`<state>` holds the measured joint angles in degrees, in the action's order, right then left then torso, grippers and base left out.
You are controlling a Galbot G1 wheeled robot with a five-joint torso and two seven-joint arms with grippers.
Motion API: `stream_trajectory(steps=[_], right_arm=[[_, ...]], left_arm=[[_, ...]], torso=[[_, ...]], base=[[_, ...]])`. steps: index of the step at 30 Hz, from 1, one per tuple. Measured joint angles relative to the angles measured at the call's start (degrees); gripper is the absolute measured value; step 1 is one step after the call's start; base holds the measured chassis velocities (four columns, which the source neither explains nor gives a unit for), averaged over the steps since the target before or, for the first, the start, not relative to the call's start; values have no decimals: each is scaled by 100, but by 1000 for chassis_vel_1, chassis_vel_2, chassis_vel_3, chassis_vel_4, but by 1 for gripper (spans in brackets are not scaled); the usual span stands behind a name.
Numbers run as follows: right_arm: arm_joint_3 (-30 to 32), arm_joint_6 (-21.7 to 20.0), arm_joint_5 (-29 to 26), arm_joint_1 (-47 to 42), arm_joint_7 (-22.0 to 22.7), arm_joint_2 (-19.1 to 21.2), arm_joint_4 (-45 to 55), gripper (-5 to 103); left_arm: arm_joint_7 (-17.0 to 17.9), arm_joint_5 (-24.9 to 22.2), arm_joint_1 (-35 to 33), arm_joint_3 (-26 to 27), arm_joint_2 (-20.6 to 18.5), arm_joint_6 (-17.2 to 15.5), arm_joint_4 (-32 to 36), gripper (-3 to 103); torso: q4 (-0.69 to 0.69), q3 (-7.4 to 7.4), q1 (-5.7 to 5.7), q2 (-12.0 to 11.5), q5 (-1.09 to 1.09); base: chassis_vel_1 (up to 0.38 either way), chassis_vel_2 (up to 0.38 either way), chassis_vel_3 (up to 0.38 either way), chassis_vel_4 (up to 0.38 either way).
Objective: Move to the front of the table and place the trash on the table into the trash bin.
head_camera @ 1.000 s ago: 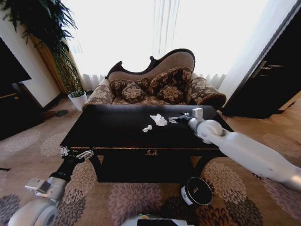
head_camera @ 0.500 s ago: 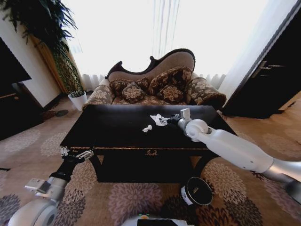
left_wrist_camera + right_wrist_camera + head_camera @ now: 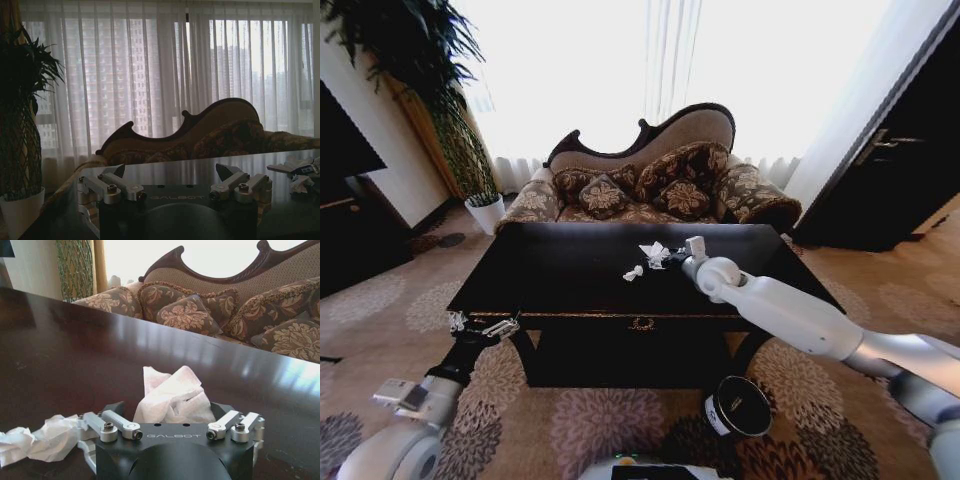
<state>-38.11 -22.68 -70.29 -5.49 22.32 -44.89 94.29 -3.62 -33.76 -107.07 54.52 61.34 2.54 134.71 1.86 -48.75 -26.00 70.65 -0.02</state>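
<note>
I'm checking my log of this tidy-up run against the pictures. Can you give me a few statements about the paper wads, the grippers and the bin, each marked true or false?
1. The right gripper is at the larger paper wad, jaws open on either side of it. True.
2. The smaller paper wad already lies in the trash bin. False: it lies on the table, beside the larger one.
3. The left gripper holds a wad. False: its jaws are open and empty, near the table's front left corner.
4. The trash bin stands on the carpet in front of the table, on the robot's right. True.
</note>
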Motion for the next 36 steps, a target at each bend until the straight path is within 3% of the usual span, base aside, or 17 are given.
stream_trajectory(steps=[1,3,5,8,10,14,15,18,20,23,28,36], right_arm=[[-6,4,14,-2,-4,-16,-14,95],[-9,17,30,-6,-11,-53,-25,79],[-9,19,31,-7,-11,-55,-25,79],[21,37,34,-52,-11,-56,3,62],[31,38,34,-61,-11,-51,8,62],[87,48,44,-107,-19,3,47,41],[87,48,44,-107,-19,3,47,41],[127,60,45,-132,-22,38,81,25],[144,63,45,-144,-22,46,94,25],[234,72,46,-208,-23,85,165,9],[384,97,52,-315,-22,186,255,1],[1059,152,62,-810,-75,653,642,1]], left_arm=[[0,0,0,0,0,0,0,100],[0,0,0,0,0,0,0,100],[0,0,0,0,0,0,0,100],[0,0,0,0,0,0,0,100],[0,0,0,0,0,0,0,100],[0,0,0,0,0,0,0,100],[0,0,0,0,0,0,0,100],[0,0,0,0,0,0,0,100],[0,0,0,0,0,0,0,100],[0,0,0,0,0,0,0,100],[0,0,0,0,0,0,0,100],[0,0,0,0,0,0,0,100]], torso=[[1,0,0,0,0],[0,0,0,0,0],[0,0,0,0,0],[0,0,0,0,0],[0,0,0,0,0],[1,0,0,0,1],[1,0,0,0,1],[1,0,0,0,0],[0,0,0,0,1],[1,0,0,0,1],[0,0,0,0,1],[0,0,0,0,1]], base=[[0,0,0,0],[0,0,0,0],[0,0,0,0],[0,0,0,0],[0,0,0,0],[0,0,0,0],[0,0,0,0],[0,0,0,0],[0,0,0,0],[0,0,0,0],[0,0,0,0],[0,0,0,0]])
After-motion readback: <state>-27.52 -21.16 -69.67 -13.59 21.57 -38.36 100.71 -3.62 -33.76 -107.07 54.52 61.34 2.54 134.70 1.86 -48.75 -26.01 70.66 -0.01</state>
